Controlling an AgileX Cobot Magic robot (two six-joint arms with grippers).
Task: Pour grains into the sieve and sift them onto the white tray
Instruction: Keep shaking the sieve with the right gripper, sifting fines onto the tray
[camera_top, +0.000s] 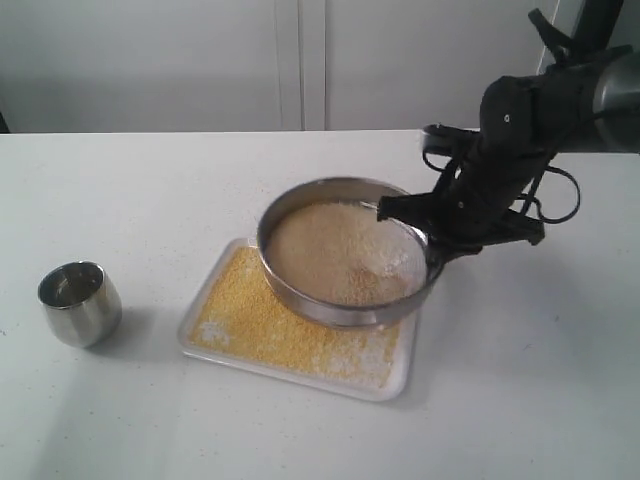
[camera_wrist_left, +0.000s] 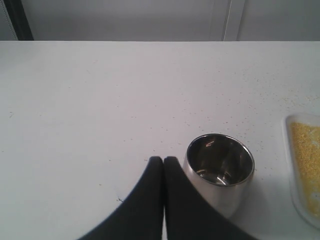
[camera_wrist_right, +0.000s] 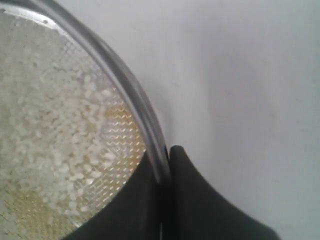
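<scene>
The right wrist view shows up close that the right tool (camera_wrist_right: 162, 155) pinches the rim of the sieve (camera_wrist_right: 125, 90). Pale grains (camera_wrist_right: 55, 125) lie on its mesh. Only the left wrist view shows the left tool (camera_wrist_left: 163, 162), pressed together, in the air short of the steel cup (camera_wrist_left: 220, 167). The cup stands upright on the worktop (camera_top: 150, 190), well left of the white tray (camera_top: 395, 385). The sieve is over the tray's far right part, open side up. Yellow meal (camera_top: 260, 320) covers the tray.

Bright, even light, soft shadows — right wrist view blurry
</scene>
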